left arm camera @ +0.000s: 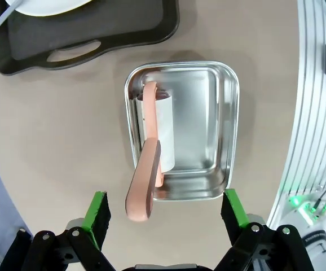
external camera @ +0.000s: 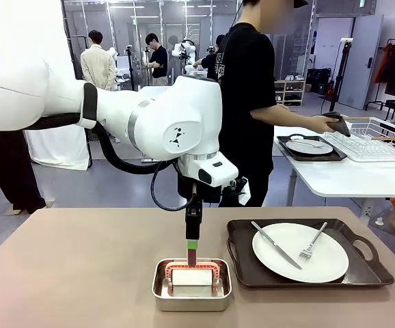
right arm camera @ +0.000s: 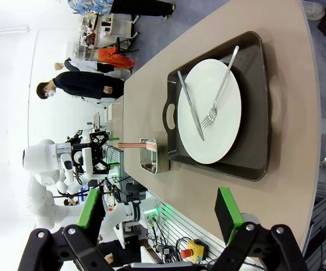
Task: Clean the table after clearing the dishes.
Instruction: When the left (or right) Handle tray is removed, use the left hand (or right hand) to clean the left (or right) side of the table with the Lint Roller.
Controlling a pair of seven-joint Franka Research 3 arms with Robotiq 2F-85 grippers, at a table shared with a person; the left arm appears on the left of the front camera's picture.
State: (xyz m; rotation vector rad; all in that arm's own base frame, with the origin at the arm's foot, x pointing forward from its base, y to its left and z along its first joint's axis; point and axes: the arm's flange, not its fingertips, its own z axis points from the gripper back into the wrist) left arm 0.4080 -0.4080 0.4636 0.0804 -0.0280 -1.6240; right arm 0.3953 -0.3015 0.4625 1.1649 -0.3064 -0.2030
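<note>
I count two dishes: one white plate (external camera: 324,263) on its dark tray (external camera: 372,270) on the plain tan table (external camera: 81,273), and a second plate (external camera: 309,146) on the white table (external camera: 334,179). There is one steel pan (left arm camera: 208,113), perhaps holding a roller (left arm camera: 146,186). The left gripper (left arm camera: 164,206) and right gripper (right arm camera: 159,204) gape wide, empty.

Plate (left arm camera: 50,4) and tray (left arm camera: 135,28) cropped by the upper edge (left wrist view), left claw (external camera: 192,263) edge-on from the front, one finger hidden behind the other, far plate (external camera: 300,147), cutlery indistinct
</note>
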